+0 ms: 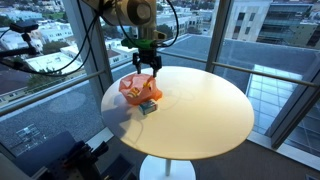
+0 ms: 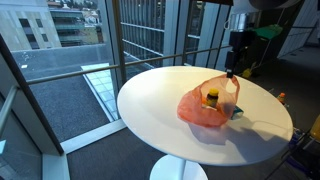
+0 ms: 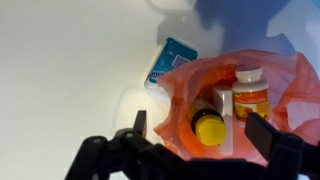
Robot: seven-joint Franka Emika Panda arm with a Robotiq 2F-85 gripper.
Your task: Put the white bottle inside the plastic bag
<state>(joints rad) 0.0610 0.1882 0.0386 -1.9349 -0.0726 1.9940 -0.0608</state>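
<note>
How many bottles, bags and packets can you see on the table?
Bottles: 2, the yellow-capped bottle and the white-capped bottle
Bags: 1, the orange bag
Packets: 2, the blue packet and the slim white box
Total: 5

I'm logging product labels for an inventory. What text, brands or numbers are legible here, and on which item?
No text can be read in any view.
Blue box: white print, too blurred to read.
White bottle: orange label, print too blurred to read.
Yellow-capped bottle: no legible label.
Bag: no print visible.
</note>
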